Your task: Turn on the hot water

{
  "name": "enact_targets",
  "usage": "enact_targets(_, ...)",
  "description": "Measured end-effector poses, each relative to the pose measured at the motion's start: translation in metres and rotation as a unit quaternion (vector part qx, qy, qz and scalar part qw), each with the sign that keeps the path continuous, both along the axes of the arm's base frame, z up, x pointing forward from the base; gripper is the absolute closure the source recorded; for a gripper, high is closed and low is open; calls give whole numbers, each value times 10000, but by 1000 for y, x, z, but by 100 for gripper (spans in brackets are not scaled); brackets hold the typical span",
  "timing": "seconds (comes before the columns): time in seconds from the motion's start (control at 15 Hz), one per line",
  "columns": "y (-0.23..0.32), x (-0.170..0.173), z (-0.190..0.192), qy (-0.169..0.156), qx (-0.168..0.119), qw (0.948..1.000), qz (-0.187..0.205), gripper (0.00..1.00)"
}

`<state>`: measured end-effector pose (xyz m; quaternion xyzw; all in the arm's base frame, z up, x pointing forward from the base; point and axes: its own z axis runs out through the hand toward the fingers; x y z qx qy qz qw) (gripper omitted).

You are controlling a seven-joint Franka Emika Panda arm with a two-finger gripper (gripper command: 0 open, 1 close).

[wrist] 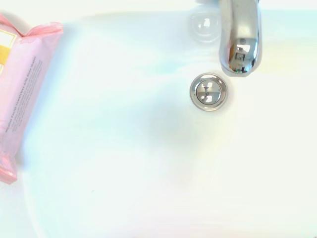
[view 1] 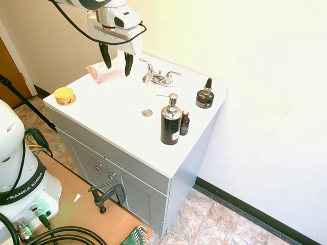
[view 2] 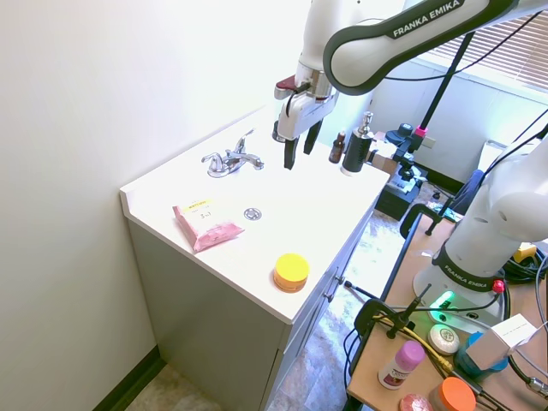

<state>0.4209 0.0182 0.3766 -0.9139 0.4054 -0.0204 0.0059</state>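
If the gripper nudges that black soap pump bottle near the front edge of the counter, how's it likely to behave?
The black soap pump bottle stands tall and narrow, so a high push would probably tip it. Its glossy side looks slippery. The small brown bottle stands close beside it and could go over too.

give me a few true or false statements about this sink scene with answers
1. The gripper is open and holds nothing. True.
2. The gripper is touching the faucet. False: it hangs in the air beside it, apart from both levers.
3. A pink packet lies on the counter. True.
4. The black soap pump bottle lies on its side. False: it stands upright.
5. Water runs from the spout. False: none is visible, and the drain looks dry.
6. A yellow jar sits near the counter's front edge. True.
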Motion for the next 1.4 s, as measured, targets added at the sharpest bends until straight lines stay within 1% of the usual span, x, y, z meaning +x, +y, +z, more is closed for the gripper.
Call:
enact_targets(0.13, 0, 2, 0, -46, -9, 10000, -11, 0)
enact_targets(0.27, 6, 10, 1, -176, -90, 9998, -84, 0)
enact_targets(0.33, 15, 19, 0, -304, -189, 9991, -216, 0)
enact_targets(0.4, 27, 31, 0, -520, -315, 9975, -368, 0)
enact_targets(0.53, 49, 57, -6, -1068, -566, 9913, -517, 0)
enact_targets(0.67, 62, 76, -13, -1496, -811, 9837, -583, 0)
enact_targets(0.8, 69, 94, -15, -1860, -880, 9766, -632, 0)
enact_targets(0.87, 74, 103, -17, -2021, -878, 9733, -645, 0)
enact_targets(1.0, 81, 122, -20, -2372, -870, 9650, -697, 0)
enact_targets(1.07, 82, 131, -23, -2483, -906, 9615, -758, 0)
enact_targets(1.2, 82, 147, -32, -2593, -963, 9577, -796, 0)
enact_targets(1.27, 83, 153, -39, -2594, -978, 9575, -802, 0)
enact_targets(1.4, 82, 161, -51, -2541, -1010, 9586, -792, 0)
